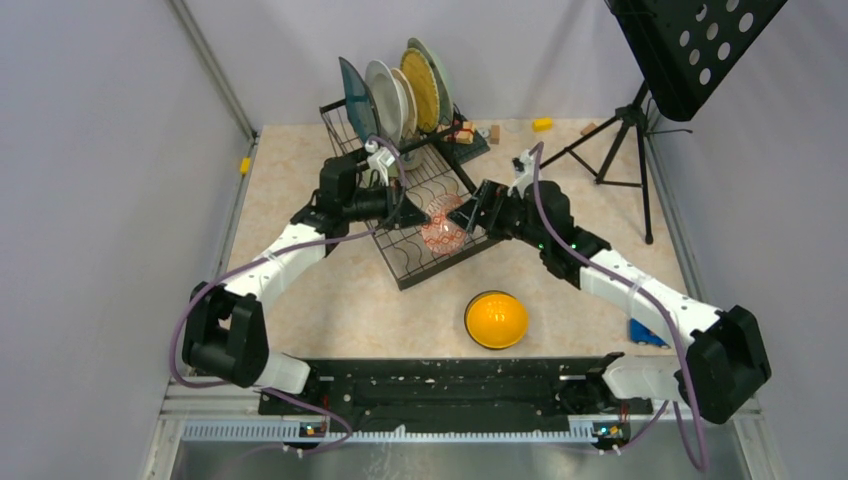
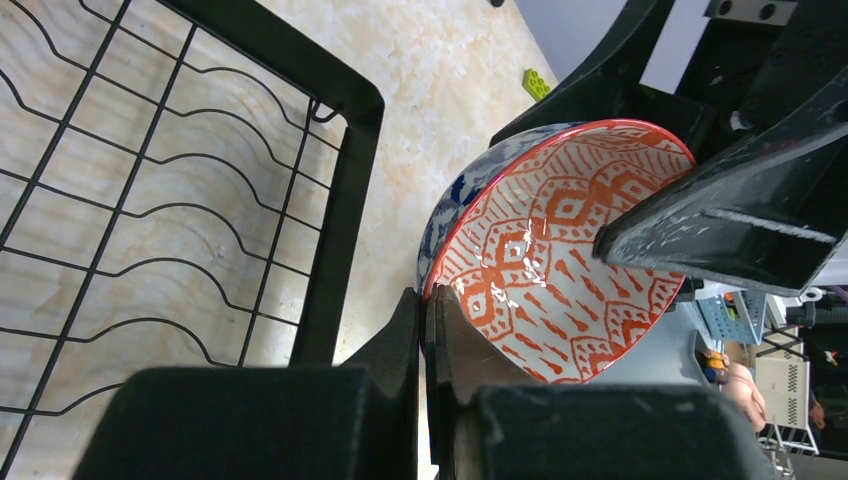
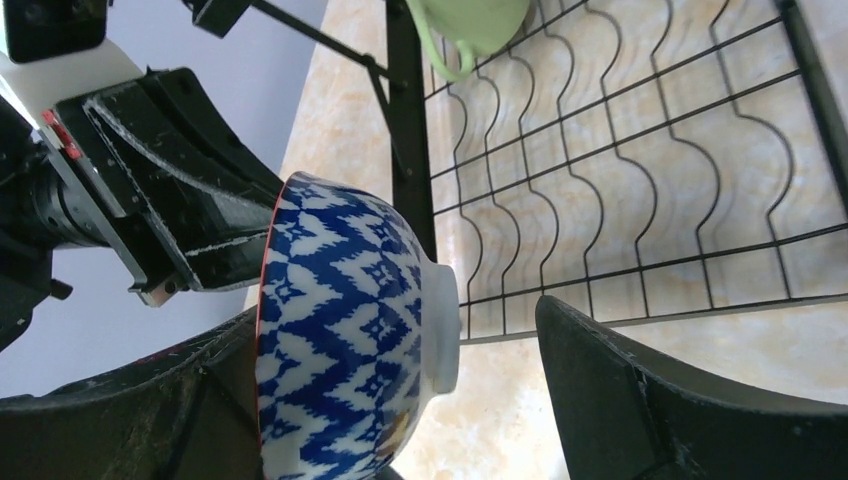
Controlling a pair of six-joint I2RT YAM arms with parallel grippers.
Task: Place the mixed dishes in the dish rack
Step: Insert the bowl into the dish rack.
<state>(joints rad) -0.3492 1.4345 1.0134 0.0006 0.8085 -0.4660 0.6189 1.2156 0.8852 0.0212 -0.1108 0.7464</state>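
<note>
Red-patterned bowl [image 2: 540, 260] on edge beside dish rack [image 2: 340, 200] frame. Left jaws pinched on its rim. Right jaws spread wide, bowl between, close by one side.

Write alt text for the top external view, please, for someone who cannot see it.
The left gripper and right gripper meet at a red-patterned bowl over the near right edge of the black dish rack. A row of plates stands upright at its far end; a yellow-orange bowl sits on the table nearer the arm bases.
</note>
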